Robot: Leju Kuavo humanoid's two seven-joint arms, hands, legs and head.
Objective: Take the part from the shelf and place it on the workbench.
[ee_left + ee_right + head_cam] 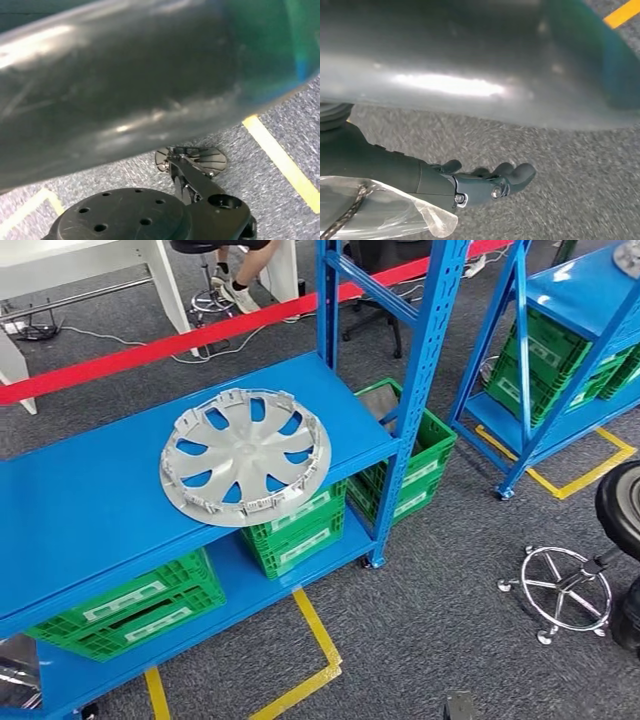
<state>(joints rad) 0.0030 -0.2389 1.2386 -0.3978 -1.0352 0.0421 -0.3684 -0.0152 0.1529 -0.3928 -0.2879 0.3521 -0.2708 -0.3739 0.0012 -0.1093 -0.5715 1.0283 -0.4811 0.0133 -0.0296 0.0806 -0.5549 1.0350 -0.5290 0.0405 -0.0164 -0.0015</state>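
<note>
The right hand point(486, 182) hung over grey carpet point(546, 175), fingers loosely apart and holding nothing. I could not tell the left hand's state. The silver part point(245, 455) lay flat on the blue shelf point(90, 510), above green crates point(298, 530).

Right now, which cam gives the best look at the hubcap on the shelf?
Head view. The silver hubcap lies flat and whole on the blue shelf, its front edge over the shelf edge. Both wrist views look down at grey carpet, no hubcap.
</note>
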